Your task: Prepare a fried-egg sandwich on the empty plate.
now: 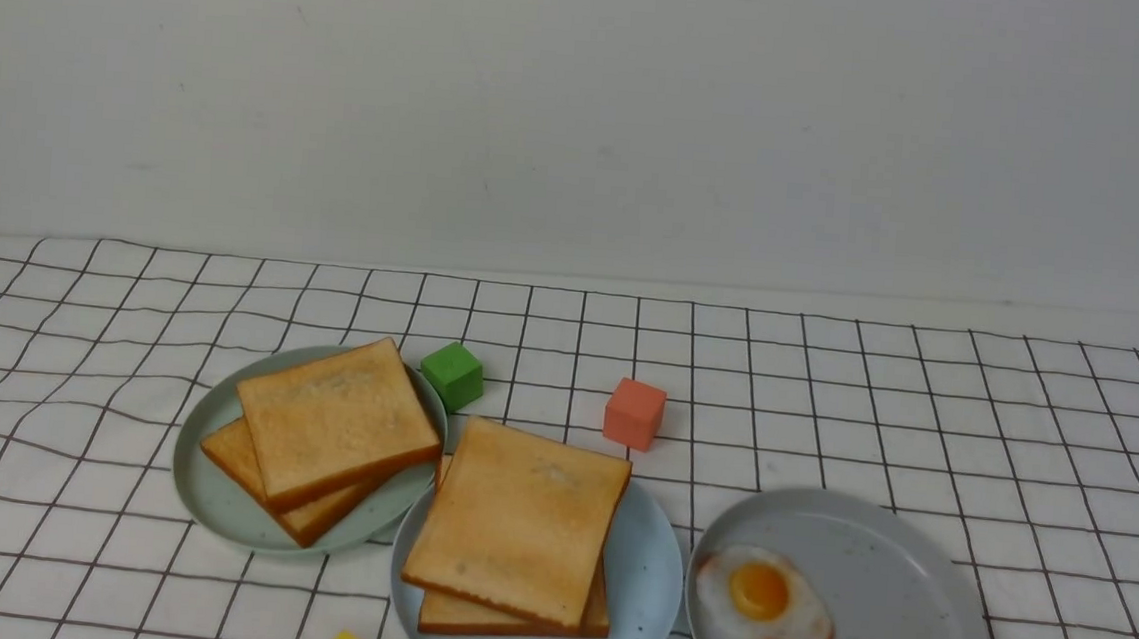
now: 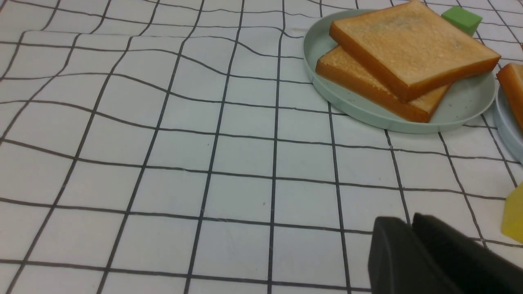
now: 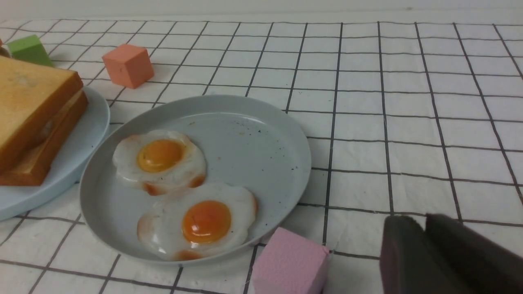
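Resting on light blue plate, sandwich; well apart from jaws.

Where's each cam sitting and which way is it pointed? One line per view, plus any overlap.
Front: between the arms, looking forward over the checked cloth at the light blue plate holding the fried-egg sandwich; no robot parts visible.
Left wrist: on the left arm, low over the cloth, facing the pale green plate; left claw at frame edge.
Right wrist: on the right arm, facing the grey plate with two eggs; right claw at frame edge.
Shared: the green cube appears in all three views.
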